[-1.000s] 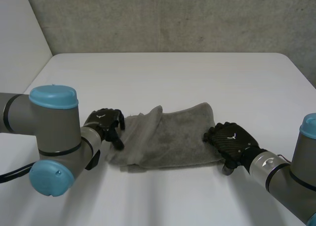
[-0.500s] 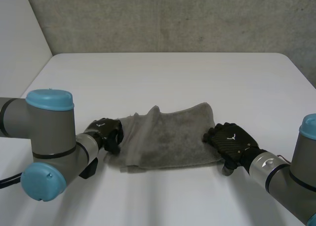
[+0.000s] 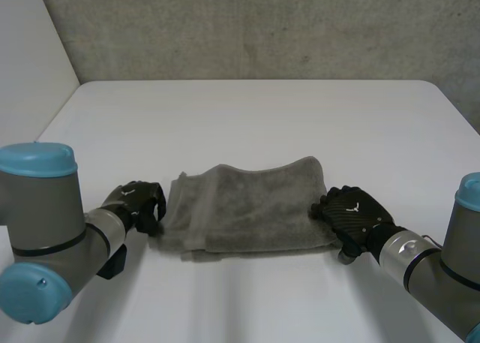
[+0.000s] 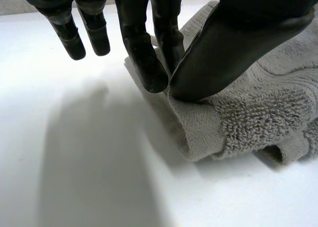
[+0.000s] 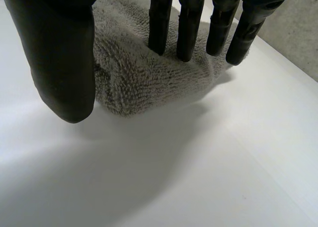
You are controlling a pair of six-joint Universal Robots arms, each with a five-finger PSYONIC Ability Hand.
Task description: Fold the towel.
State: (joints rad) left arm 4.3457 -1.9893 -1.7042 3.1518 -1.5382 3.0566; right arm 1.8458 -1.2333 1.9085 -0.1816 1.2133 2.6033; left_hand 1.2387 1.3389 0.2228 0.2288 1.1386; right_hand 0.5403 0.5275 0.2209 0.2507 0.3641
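A grey towel (image 3: pixel 251 208) lies folded on the white table (image 3: pixel 262 110), between my two hands. My left hand (image 3: pixel 137 205) is at the towel's left edge. In the left wrist view, the left hand (image 4: pixel 238 38) pinches a thick fold of the towel (image 4: pixel 258 113) between its thumb and two fingers; the other fingers hang free over the table. My right hand (image 3: pixel 352 216) is at the towel's right edge. There its straight fingers (image 5: pixel 189 23) rest their tips on the towel (image 5: pixel 134 83), and the thumb stands apart over the table.
The table's bare surface stretches all around the towel. A concrete wall (image 3: pixel 262 28) rises behind the far edge. The left arm's big joints (image 3: pixel 37 230) stand low at the near left, the right arm's (image 3: pixel 450 268) at the near right.
My left hand has closed on the towel's left edge and moved left, drawing the cloth with it. The raised ridge in the towel has flattened. The right hand has barely moved.
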